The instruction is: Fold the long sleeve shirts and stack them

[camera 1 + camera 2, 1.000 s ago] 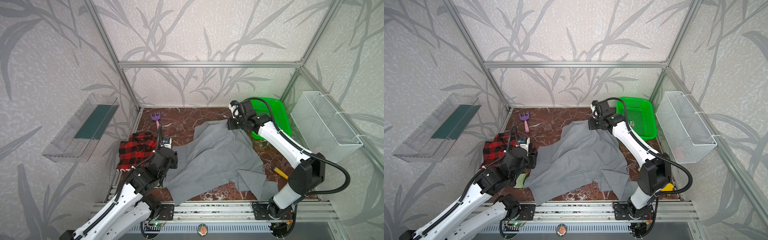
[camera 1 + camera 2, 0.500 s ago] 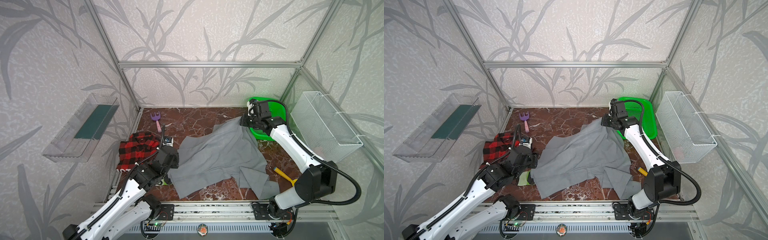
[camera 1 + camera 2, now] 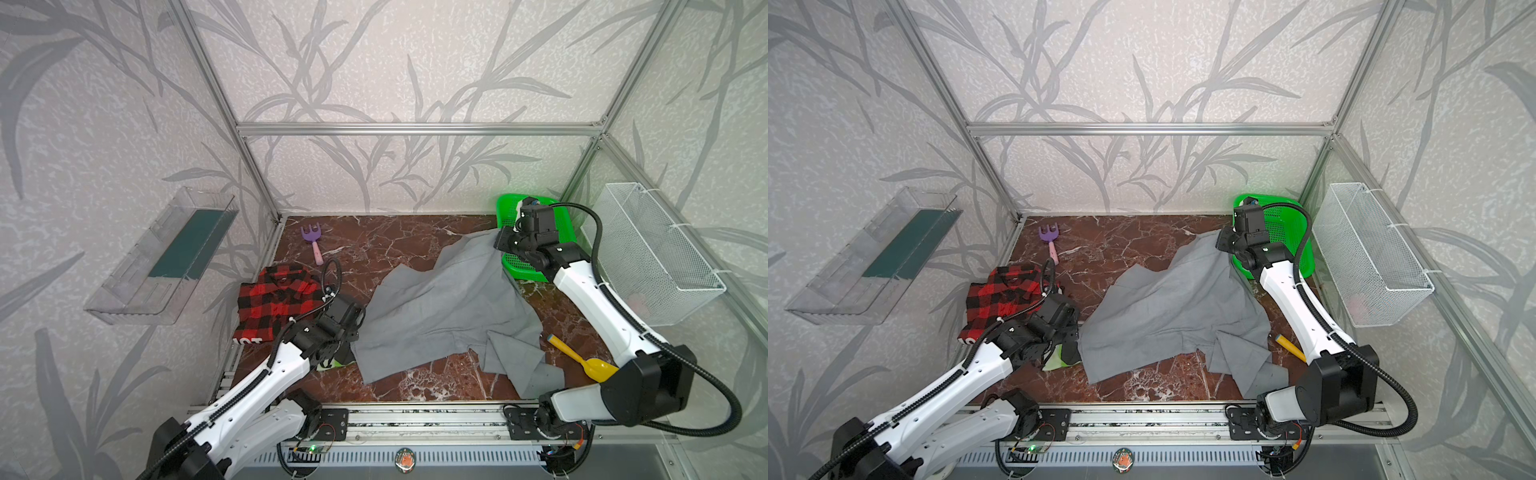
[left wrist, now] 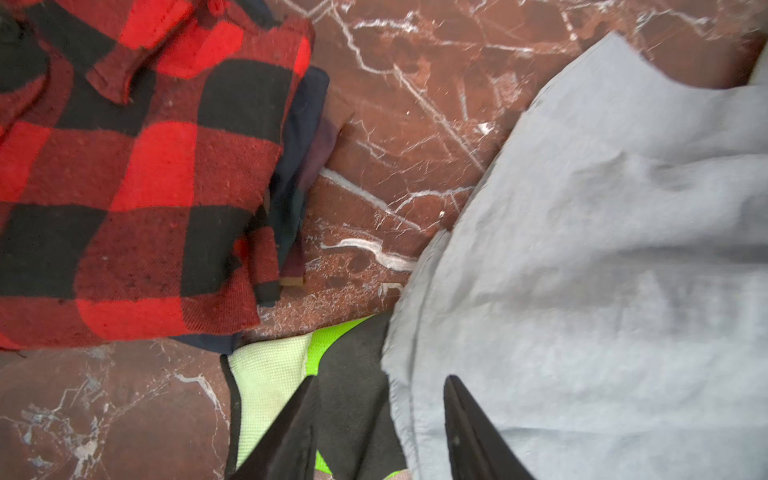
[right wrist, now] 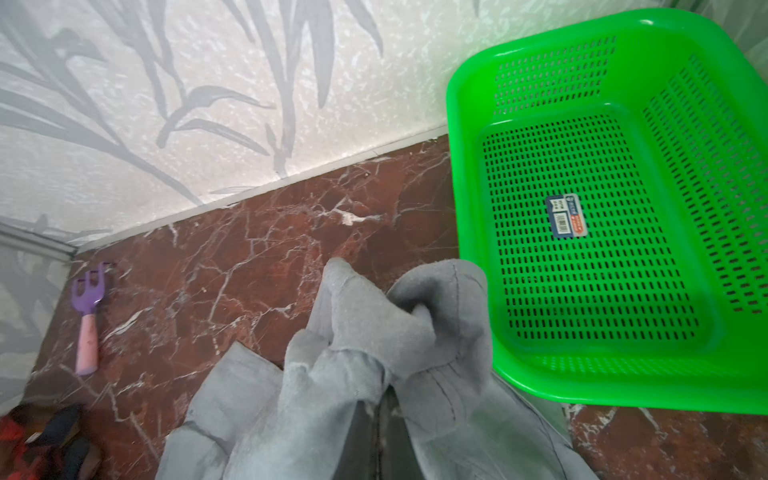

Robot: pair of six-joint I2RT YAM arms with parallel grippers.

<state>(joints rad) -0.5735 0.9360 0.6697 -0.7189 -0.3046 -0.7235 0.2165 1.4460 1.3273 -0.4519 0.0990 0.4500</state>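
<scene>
In both top views we count two shirts on the tabletop (image 3: 395,249): one grey shirt (image 3: 440,316) spread mid-scene and one plaid shirt (image 3: 276,305) at the left. The right gripper (image 3: 500,243) holds up the grey shirt's far right corner beside one green basket (image 3: 521,268). One purple rake (image 3: 311,239) lies far left, one yellow scoop (image 3: 582,359) near right.

Left wrist view: the left gripper (image 4: 380,378) stands with jaws apart over the grey shirt's edge and one glove (image 4: 270,374).

Right wrist view: the right gripper is clamped on bunched grey cloth.

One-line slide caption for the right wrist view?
Right fingers shut on bunched grey shirt, green basket alongside, purple rake beyond.
</scene>
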